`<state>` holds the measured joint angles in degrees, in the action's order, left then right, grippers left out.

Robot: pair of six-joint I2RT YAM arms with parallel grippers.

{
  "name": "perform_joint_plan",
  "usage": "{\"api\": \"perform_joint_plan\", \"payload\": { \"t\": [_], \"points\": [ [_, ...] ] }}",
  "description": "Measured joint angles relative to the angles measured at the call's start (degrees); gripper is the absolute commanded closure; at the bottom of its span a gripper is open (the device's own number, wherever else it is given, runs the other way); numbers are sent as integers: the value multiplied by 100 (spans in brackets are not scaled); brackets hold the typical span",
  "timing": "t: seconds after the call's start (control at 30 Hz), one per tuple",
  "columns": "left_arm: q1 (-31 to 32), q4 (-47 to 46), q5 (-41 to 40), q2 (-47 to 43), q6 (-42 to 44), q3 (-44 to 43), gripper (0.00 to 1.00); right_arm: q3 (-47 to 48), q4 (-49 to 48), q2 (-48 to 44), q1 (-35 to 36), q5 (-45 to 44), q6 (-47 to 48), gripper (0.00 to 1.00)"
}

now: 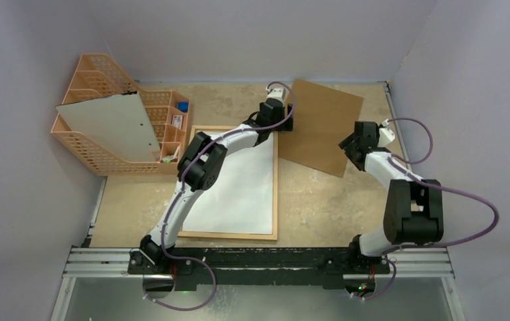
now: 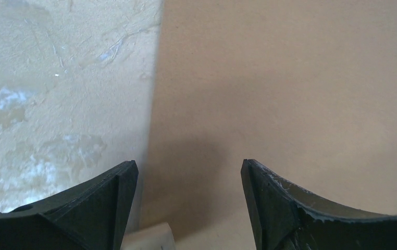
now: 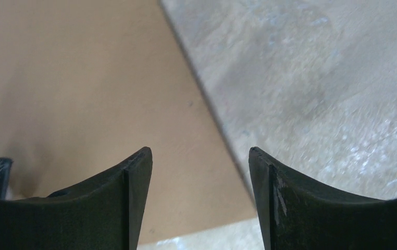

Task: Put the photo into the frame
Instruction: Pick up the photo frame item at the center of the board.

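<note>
Nearest me, the thin light-wood picture frame point(image 1: 229, 235) is lying flat on the beige worktop point(image 1: 319, 207). The white-backed paper photo point(image 1: 239, 194) is already sitting inside it. Farther back, the left pincer point(image 2: 188, 162) and right pincer point(image 3: 200, 150), both spread and empty, are straddling opposite edges of the brown hardboard panel point(image 1: 322, 124). Gripping that looks like the next move.

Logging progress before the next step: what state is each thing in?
photo: flat inside frame, white back up
frame: flat on table, uncovered
hardboard panel: lying on table, ungripped
left tool: open, above panel's edge
right tool: open, above panel's opposite edge
grey sheet: leaning in orange organizer
</note>
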<state>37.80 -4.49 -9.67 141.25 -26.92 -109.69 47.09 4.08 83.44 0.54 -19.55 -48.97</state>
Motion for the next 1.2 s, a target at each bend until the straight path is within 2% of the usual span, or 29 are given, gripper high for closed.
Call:
{"api": "perform_joint_plan", "payload": {
  "t": [0.13, 0.33, 0.67, 1.2],
  "points": [
    [-63, -42, 52, 435, 96, -494, 25, 72, -146, 542, -411, 188, 151, 28],
    [-111, -35, 494, 675, 76, -859, 34, 90, -461, 964, -739, 684, 356, 28],
    [-177, -831, 2050, 647, 258, -404, 38, 337, -826, 1307, -979, 1078, 544, 27],
    [-269, -1283, 3401, 553, 411, -15, 39, 498, -990, 1515, -1279, 857, 817, 28]
  ]
}}
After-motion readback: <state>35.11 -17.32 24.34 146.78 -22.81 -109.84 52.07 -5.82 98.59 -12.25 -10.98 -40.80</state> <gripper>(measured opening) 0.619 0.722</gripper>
